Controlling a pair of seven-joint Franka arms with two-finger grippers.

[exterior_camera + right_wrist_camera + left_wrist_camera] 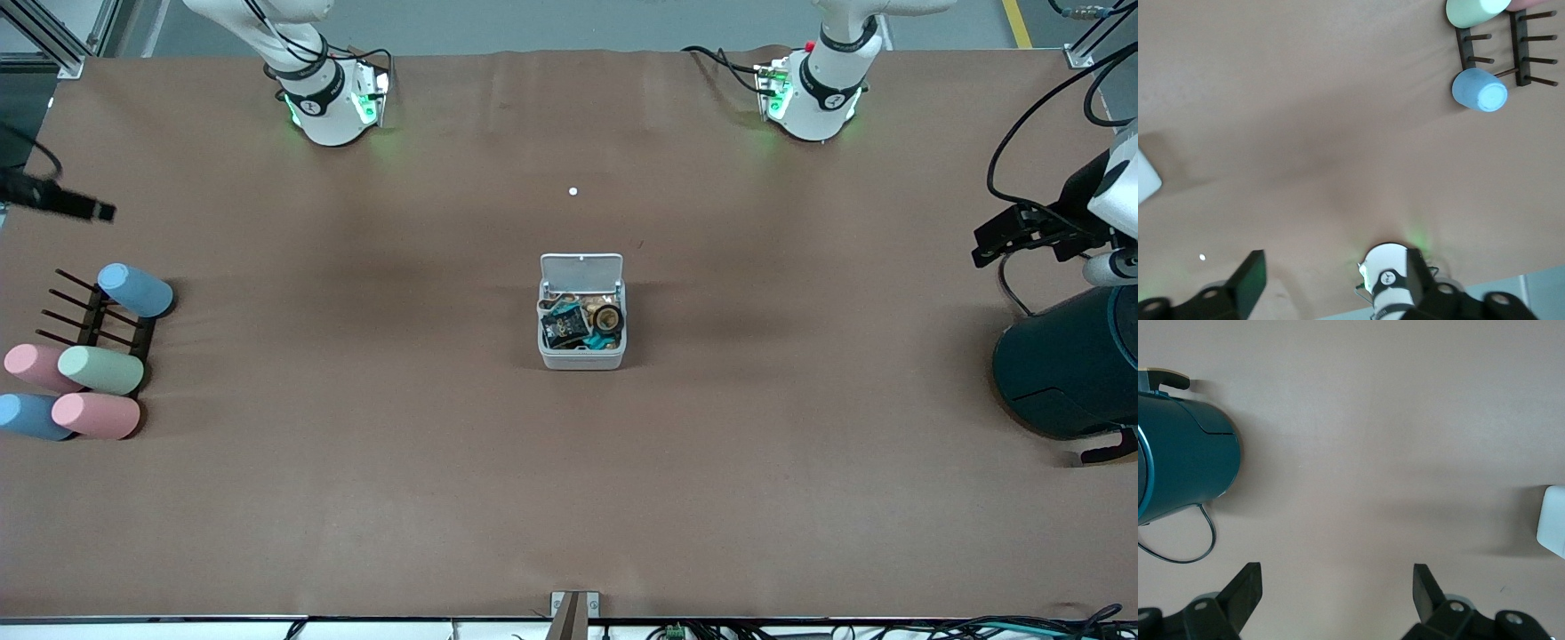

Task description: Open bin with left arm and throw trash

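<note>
The bin [581, 356] stands in the middle of the table with its white lid [581, 267] swung up and open. Inside lie a crumpled black foil packet [563, 325], a dark tape-roll ring [607, 317] and a teal scrap; I cannot make out the rubber-band loop. My left gripper [985, 249] is open and empty, up over the left arm's end of the table above the dark teal cylinder; in the left wrist view [1337, 577] its fingers are wide apart and the bin's edge [1553, 530] shows. My right gripper [100, 212] is open and empty over the right arm's end [1335, 263].
A large dark teal cylinder [1067, 364] with a cable lies at the left arm's end [1185, 453]. Several pastel cylinders [100, 370] [1479, 90] and a dark peg rack [93, 311] lie at the right arm's end. A small white dot [573, 191] lies between the bin and the arm bases.
</note>
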